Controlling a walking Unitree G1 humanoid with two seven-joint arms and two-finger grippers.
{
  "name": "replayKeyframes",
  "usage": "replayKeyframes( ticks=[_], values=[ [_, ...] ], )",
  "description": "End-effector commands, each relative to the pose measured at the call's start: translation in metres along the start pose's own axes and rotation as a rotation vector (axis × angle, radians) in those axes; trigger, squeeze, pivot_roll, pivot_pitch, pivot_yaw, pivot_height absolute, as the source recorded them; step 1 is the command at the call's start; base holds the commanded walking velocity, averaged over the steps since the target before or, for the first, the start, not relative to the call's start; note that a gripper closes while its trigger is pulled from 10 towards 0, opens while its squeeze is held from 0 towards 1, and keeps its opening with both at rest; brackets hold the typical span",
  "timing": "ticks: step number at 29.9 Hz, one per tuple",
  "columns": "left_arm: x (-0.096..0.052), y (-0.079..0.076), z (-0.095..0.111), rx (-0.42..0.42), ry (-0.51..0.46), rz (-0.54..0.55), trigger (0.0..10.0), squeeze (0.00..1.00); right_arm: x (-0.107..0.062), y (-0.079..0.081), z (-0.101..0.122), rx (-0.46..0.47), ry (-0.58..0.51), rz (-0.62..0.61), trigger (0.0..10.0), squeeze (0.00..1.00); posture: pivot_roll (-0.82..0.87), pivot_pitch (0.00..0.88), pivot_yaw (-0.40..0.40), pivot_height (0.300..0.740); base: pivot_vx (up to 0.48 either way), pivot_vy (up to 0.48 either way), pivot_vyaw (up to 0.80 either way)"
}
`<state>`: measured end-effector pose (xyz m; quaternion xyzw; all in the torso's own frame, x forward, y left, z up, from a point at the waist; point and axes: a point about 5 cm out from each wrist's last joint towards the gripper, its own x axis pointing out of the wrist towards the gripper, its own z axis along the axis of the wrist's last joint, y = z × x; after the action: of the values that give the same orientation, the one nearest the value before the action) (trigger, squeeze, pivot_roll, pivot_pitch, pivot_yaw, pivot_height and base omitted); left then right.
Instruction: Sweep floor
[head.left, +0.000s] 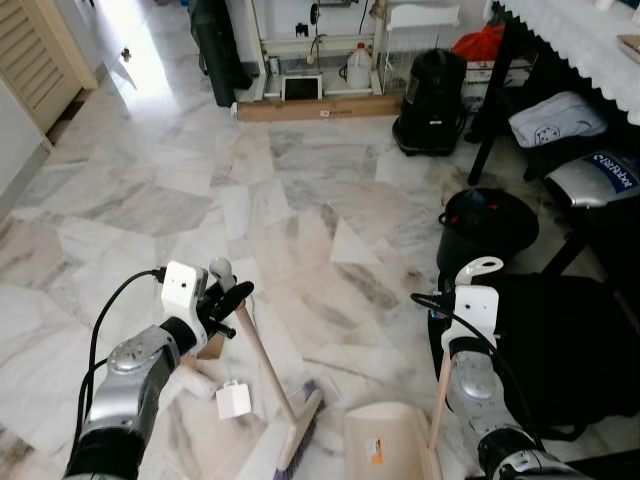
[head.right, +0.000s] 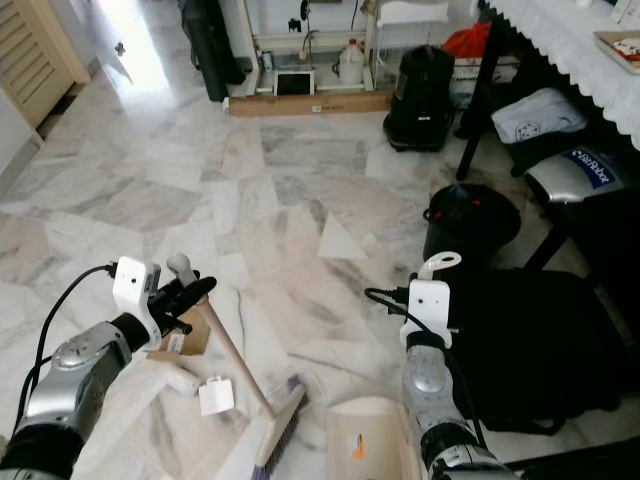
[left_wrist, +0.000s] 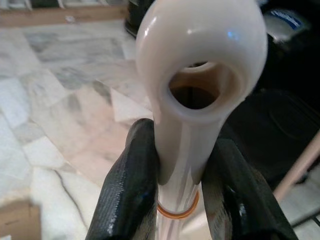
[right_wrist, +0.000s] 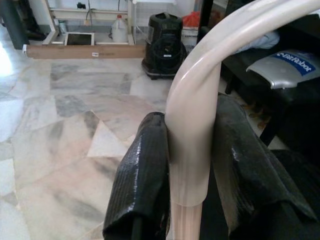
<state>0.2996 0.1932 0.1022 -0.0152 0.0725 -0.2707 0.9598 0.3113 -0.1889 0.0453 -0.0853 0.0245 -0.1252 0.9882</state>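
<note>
Left gripper (head.left: 232, 296) pinches the glossy cream broom (head.left: 270, 385) handle; right gripper (right_wrist: 187, 165) clamps the dustpan (head.left: 390, 444) handle — smooth plastic, over veined marble floor (head.left: 300, 200).

Marble floor (head.left: 300, 200) and what you have lying on it.
Near you: broom head (head.left: 300, 430), dustpan (head.left: 385, 445), a white block (head.left: 234, 400) and cardboard scrap (head.left: 211, 346). Farther off, a long box (head.left: 318, 108) by the wall and a black vacuum (head.left: 431, 90).

Silver arms, white wrist boxes — black cables, black claws
</note>
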Motion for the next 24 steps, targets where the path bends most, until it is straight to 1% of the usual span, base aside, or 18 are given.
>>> replayKeyframes(
  ticks=[1,3,6,10,11,12,13,14,16,19,22,24],
  values=[
    [-0.008,0.002,0.001,-0.002,0.035,-0.022,10.0,0.0,0.004,-0.001,0.005,0.001,-0.01,-0.015,10.0,0.0,0.11,0.083,0.057,0.74,0.0,0.0,0.0],
    [-0.009,0.003,0.003,0.001,0.034,-0.022,10.0,0.0,0.004,-0.001,0.005,0.001,-0.01,-0.016,10.0,0.0,0.11,0.083,0.057,0.74,0.0,0.0,0.0],
    [-0.018,0.008,0.018,0.031,0.024,-0.02,10.0,0.0,0.005,0.0,0.006,0.0,-0.006,-0.015,10.0,0.0,0.13,0.078,0.054,0.74,0.0,0.0,0.0],
    [-0.022,0.011,0.026,0.057,0.018,-0.014,10.0,0.0,0.006,0.001,0.006,0.0,-0.005,-0.013,10.0,0.0,0.13,0.073,0.053,0.74,0.0,0.0,0.0],
    [-0.025,0.015,0.034,0.083,0.007,0.01,10.0,0.0,0.006,0.002,0.006,0.002,-0.005,-0.012,10.0,0.0,0.13,0.072,0.054,0.74,0.0,0.0,0.0],
    [-0.026,0.018,0.04,0.081,-0.013,0.029,10.0,0.0,0.006,0.003,0.006,0.002,-0.005,-0.012,10.0,0.0,0.13,0.071,0.055,0.74,0.0,0.0,0.0],
    [-0.026,0.018,0.04,0.081,-0.013,0.029,10.0,0.0,0.006,0.003,0.006,0.002,-0.005,-0.012,10.0,0.0,0.13,0.071,0.055,0.74,0.0,0.0,0.0],
    [-0.027,0.02,0.046,0.077,-0.036,0.042,10.0,0.0,0.006,0.003,0.007,0.003,-0.004,-0.011,10.0,0.0,0.13,0.07,0.054,0.74,0.0,0.0,0.0],
    [-0.027,0.021,0.049,0.072,-0.049,0.046,10.0,0.0,0.006,0.003,0.006,0.002,-0.004,-0.011,10.0,0.0,0.14,0.07,0.054,0.74,0.0,0.0,0.0],
    [-0.027,0.031,0.061,0.111,-0.107,0.156,10.0,0.0,0.005,0.004,0.005,0.006,0.001,-0.009,10.0,0.0,0.14,0.07,0.056,0.74,0.0,0.0,0.0],
    [-0.026,0.034,0.059,0.129,-0.103,0.2,10.0,0.0,0.004,0.005,0.005,0.009,0.001,-0.009,10.0,0.0,0.14,0.07,0.057,0.74,0.0,0.0,0.0],
    [-0.024,0.032,0.055,0.107,-0.121,0.221,10.0,0.0,0.002,0.007,0.003,0.024,0.002,0.004,10.0,0.0,0.13,0.074,0.058,0.74,0.0,0.0,0.0]
  ],
)
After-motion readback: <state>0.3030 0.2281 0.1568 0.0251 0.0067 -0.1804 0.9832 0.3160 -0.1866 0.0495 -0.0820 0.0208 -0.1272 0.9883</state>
